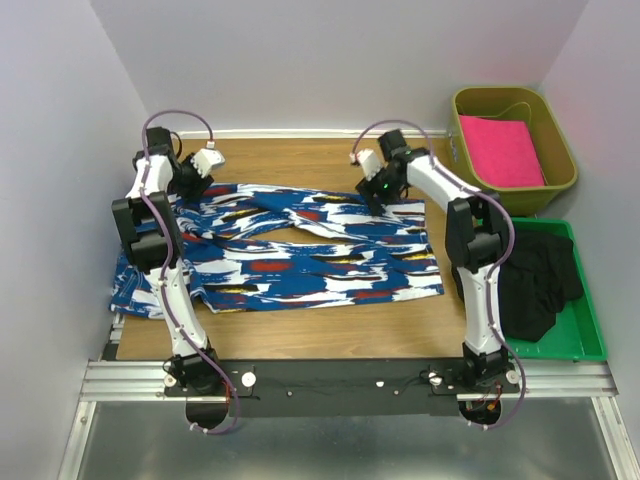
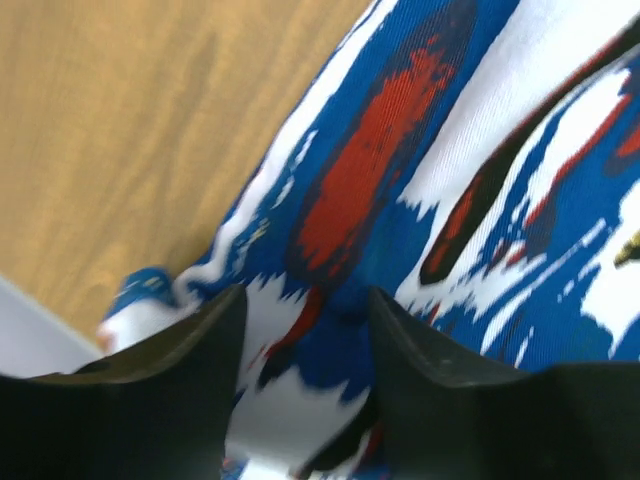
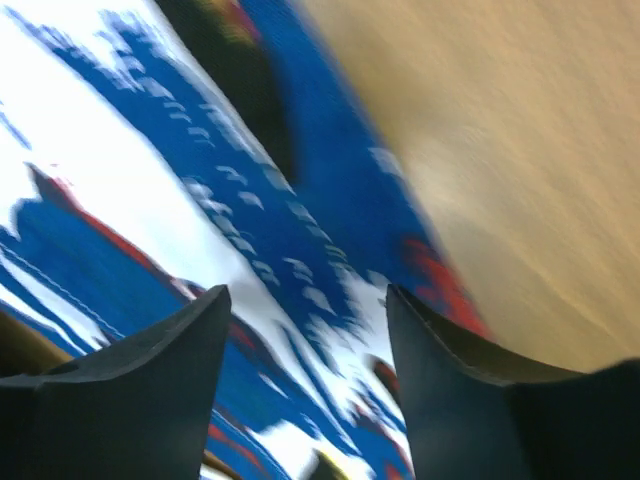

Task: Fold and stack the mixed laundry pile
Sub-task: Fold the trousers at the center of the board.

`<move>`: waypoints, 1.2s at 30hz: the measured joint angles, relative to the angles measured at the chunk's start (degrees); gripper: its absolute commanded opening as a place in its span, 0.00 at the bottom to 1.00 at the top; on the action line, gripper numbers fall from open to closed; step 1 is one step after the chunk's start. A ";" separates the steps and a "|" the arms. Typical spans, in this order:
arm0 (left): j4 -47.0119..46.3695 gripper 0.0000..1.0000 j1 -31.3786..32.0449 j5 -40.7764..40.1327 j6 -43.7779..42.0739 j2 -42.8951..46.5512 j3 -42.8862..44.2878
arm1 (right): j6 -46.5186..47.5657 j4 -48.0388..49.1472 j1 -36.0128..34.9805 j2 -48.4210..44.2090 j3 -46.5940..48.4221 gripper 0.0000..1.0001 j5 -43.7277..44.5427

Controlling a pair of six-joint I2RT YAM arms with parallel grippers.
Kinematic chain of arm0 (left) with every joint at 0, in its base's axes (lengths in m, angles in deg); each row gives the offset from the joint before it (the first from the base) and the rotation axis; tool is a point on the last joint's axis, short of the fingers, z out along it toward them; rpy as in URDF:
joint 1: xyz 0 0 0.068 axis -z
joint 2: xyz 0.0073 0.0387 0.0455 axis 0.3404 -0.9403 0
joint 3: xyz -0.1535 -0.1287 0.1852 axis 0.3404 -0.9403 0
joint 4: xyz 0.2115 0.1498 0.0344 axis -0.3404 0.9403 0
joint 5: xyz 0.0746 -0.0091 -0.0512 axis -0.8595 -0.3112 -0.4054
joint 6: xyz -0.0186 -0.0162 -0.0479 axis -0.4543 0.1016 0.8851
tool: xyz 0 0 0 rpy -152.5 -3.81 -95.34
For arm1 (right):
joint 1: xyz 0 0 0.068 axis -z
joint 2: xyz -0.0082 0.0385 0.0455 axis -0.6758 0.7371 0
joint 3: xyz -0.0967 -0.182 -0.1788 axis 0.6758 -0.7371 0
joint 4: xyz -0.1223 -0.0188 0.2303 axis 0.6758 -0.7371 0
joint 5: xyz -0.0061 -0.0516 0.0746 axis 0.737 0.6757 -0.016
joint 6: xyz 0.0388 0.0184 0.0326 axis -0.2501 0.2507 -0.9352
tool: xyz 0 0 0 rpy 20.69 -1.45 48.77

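Observation:
The long blue cloth [image 1: 300, 265] with white, red and black blotches lies spread across the wooden table [image 1: 300, 160]. My left gripper [image 1: 195, 180] is at its far left corner. In the left wrist view the left gripper [image 2: 305, 300] is open, with the cloth [image 2: 360, 180] under the gap near its edge. My right gripper [image 1: 378, 192] is at the cloth's far right edge. In the right wrist view the right gripper [image 3: 305, 300] is open over the cloth [image 3: 200, 200]. The plain black garment [image 1: 535, 275] lies crumpled in a green tray at the right.
The green tray [image 1: 590, 320] sits off the table's right edge. An olive bin [image 1: 560, 140] at the back right holds a folded bright pink cloth [image 1: 500, 150]. White walls close in the left, back and right. The cloth's left end hangs over the table's left edge.

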 measured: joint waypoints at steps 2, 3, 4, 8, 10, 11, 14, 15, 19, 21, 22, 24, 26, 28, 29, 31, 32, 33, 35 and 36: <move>1.42 0.67 0.11 0.61 -0.42 0.02 2.27 | 1.09 -3.23 2.51 1.97 5.73 0.77 -0.09; 1.62 0.67 0.22 1.01 -0.37 0.07 3.85 | 1.64 -3.65 3.67 2.78 8.00 0.77 -0.07; 1.53 0.67 0.31 1.27 -0.37 0.07 4.68 | 2.12 -4.13 4.72 3.41 9.86 0.76 -0.07; 1.62 0.67 0.90 2.10 -0.17 -0.02 8.33 | 4.57 -6.82 9.16 7.34 18.95 0.76 0.15; 1.29 0.67 1.40 2.32 0.28 -0.48 10.40 | 5.62 -7.65 9.94 8.83 20.65 0.75 0.20; 1.05 0.66 1.62 2.32 0.37 -0.70 10.95 | 6.16 -8.00 9.97 9.31 20.79 0.74 0.20; 0.31 0.63 2.34 2.36 0.79 -1.88 12.37 | 7.58 -9.81 9.42 10.91 20.76 0.72 -0.20; -0.11 0.63 2.73 2.34 0.98 -2.49 12.46 | 7.91 -10.03 9.25 11.15 20.50 0.70 -0.37; -0.50 0.62 3.74 2.32 1.53 -4.76 12.55 | 9.11 -10.75 8.96 11.04 18.40 0.66 -1.84; -0.50 0.62 4.11 2.27 1.60 -5.84 12.55 | 9.60 -10.64 8.94 10.82 17.77 0.63 -2.62; -0.50 0.62 4.35 2.23 1.62 -6.27 12.57 | 9.66 -10.64 8.94 10.73 17.55 0.61 -2.80; -0.50 0.61 4.61 2.05 1.62 -6.97 12.57 | 10.01 -10.67 8.96 10.58 17.18 0.55 -3.45; -0.50 0.59 4.66 1.84 1.60 -7.37 12.57 | 10.62 -10.60 8.94 10.32 16.65 0.51 -3.78; -0.63 0.58 4.61 1.36 1.57 -7.96 12.66 | 11.02 -10.75 8.94 10.12 16.28 0.43 -4.00; -0.68 0.58 4.61 1.05 1.55 -8.22 12.83 | 11.04 -10.84 8.94 10.05 16.24 0.40 -4.07; -0.68 0.57 4.61 0.76 1.51 -8.83 13.22 | 11.50 -11.19 8.83 10.03 16.13 0.28 -4.31; -0.79 0.56 4.61 0.70 1.33 -9.16 13.29 | 11.78 -11.32 8.81 10.01 16.11 0.25 -4.37; -0.79 0.55 4.61 0.63 1.29 -9.29 13.29 | 12.02 -11.37 8.79 9.99 16.06 0.15 -4.57; -0.79 0.51 4.63 0.46 0.98 -9.51 13.29 | 12.35 -11.69 8.74 9.79 15.76 0.07 -5.11; -0.81 0.49 4.68 0.42 0.72 -9.55 13.29 | 12.46 -11.87 8.70 9.75 15.69 0.01 -5.38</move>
